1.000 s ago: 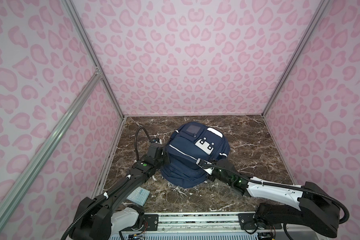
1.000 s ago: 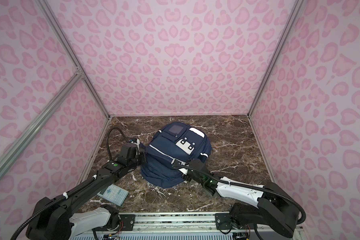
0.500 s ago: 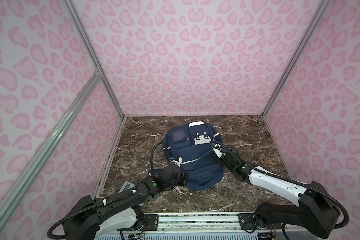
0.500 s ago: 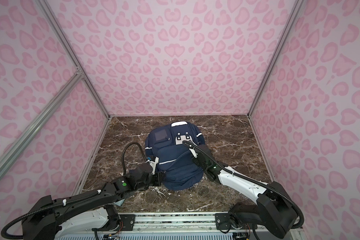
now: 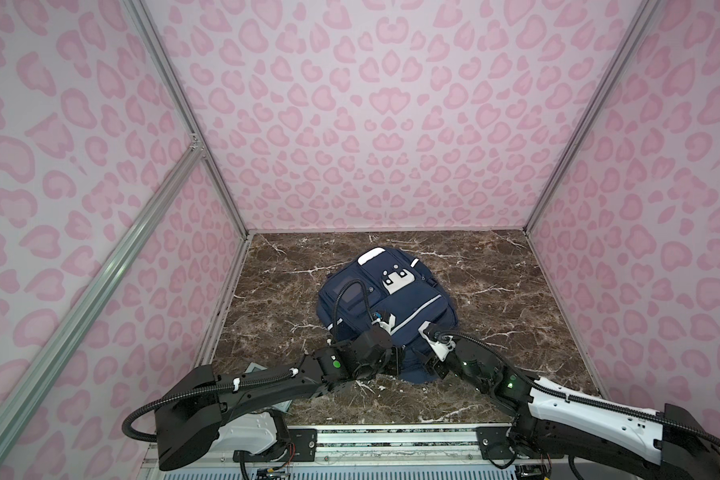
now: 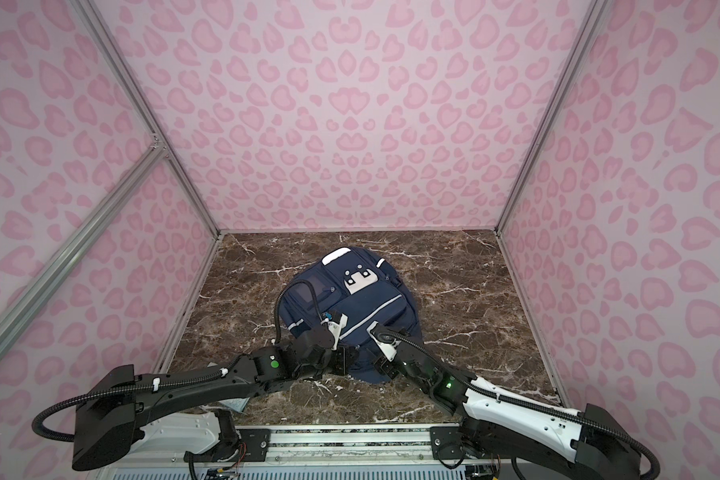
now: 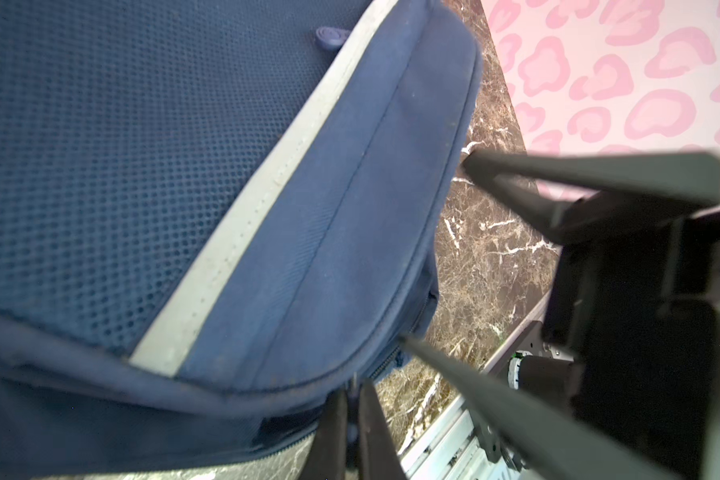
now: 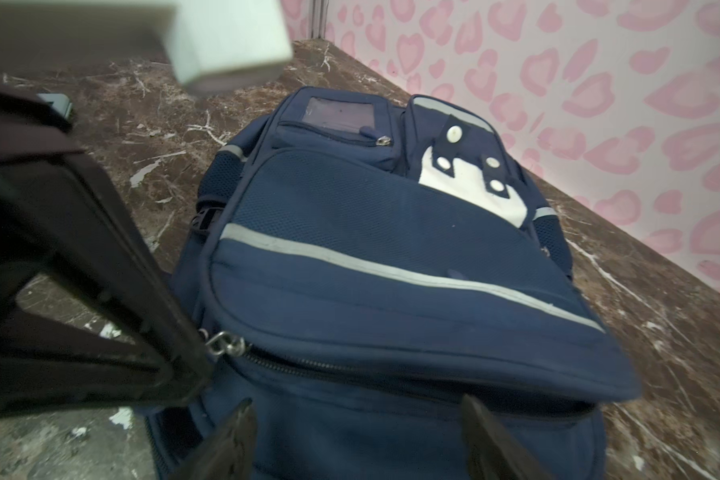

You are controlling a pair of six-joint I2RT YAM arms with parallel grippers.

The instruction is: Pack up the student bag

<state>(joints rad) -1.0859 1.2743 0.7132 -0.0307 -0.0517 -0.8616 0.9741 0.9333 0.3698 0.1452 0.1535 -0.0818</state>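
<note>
The navy student bag (image 5: 408,299) (image 6: 375,303) lies front-up in the middle of the marble floor, showing its white stripes and white patch. My left gripper (image 5: 396,362) (image 7: 352,411) is at the bag's near edge. It is shut on the metal zipper pull (image 8: 225,345) at the end of the main zipper (image 8: 308,365). Just beside it, my right gripper (image 5: 429,368) (image 8: 356,419) hangs open over the bag's near end, with only fabric below its fingers (image 8: 238,419). The zipper gapes a little under the front flap.
A small light-blue calculator (image 6: 233,403) lies near the front left, mostly hidden under the left arm. Pink patterned walls (image 5: 391,124) close in three sides. The metal rail (image 5: 391,436) runs along the front edge. Bare marble (image 5: 516,299) surrounds the bag.
The right gripper has come off the bag's right side, drawn back to its near edge and opened. The left gripper has moved, still shut, from the bag's left side to its near edge. The bag has turned a good way counterclockwise.
</note>
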